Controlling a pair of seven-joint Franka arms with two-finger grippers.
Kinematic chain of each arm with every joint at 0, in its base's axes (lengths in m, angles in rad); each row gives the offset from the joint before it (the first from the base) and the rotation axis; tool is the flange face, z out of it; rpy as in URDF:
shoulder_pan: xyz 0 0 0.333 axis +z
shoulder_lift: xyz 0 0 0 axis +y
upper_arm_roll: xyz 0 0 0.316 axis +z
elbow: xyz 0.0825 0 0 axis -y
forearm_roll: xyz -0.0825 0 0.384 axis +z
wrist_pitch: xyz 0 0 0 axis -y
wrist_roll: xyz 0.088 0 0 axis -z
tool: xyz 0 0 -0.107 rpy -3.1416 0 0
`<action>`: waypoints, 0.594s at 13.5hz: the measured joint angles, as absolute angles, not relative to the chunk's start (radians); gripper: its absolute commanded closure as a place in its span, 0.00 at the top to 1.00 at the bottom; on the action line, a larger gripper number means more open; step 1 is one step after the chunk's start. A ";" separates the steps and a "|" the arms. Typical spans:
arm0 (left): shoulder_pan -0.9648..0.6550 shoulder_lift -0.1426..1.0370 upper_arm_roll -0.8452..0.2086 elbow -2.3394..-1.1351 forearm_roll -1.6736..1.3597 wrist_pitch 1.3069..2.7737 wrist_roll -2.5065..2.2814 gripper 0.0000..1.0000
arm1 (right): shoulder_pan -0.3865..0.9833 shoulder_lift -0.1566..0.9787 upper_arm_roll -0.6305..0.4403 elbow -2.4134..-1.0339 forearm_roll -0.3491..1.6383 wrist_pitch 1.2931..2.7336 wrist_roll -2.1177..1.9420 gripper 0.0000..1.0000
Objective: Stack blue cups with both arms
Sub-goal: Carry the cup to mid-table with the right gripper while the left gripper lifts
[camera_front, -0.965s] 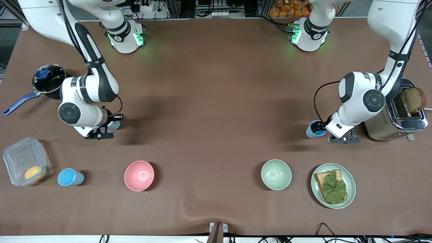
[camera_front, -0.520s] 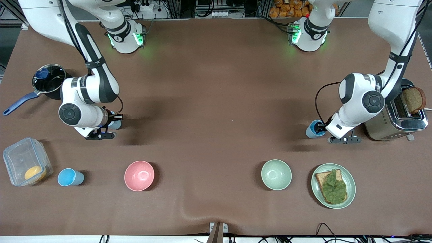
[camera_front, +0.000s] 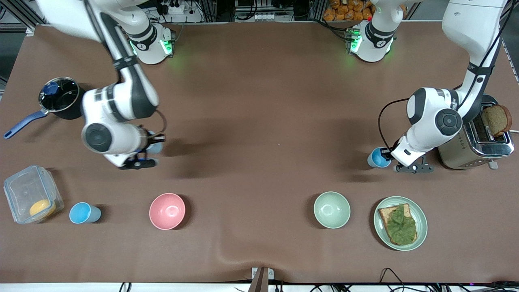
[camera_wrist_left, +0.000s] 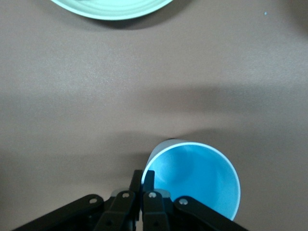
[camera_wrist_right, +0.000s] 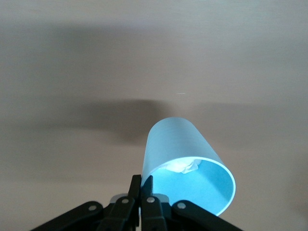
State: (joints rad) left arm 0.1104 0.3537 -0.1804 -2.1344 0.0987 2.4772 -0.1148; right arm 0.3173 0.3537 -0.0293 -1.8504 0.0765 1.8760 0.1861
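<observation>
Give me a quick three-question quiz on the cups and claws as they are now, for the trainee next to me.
1. True or false: the left claw is shut on the rim of the left arm's cup.
2. The free blue cup stands beside: A the clear container; B the saucepan; C the pale green bowl.
3. Fill in: the right claw grips the right arm's cup by its ____.
Key: 1 true; 2 A; 3 rim.
</observation>
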 measured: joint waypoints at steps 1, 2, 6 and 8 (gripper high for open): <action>0.111 0.354 -0.180 -2.134 0.099 2.478 -0.115 0.00 | 0.365 0.357 -0.027 -1.836 0.083 1.878 0.244 0.00; 0.111 0.354 -0.180 -2.134 0.099 2.481 -0.115 0.00 | 0.412 0.362 -0.026 -1.817 0.096 1.879 0.293 0.00; 0.111 0.329 -0.181 -2.115 0.099 2.487 -0.115 0.00 | 0.543 0.416 -0.024 -1.720 0.165 1.888 0.351 0.00; 0.110 0.295 -0.188 -2.105 0.099 2.485 -0.115 0.00 | 0.584 0.466 -0.024 -1.665 0.196 1.899 0.351 0.00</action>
State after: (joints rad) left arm 0.1101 0.2948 -0.1875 -2.1047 0.0988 2.4846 -0.1148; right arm 0.5844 0.4665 -0.0244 -1.6654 0.1961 1.8995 0.3511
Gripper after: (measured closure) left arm 0.969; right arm 0.974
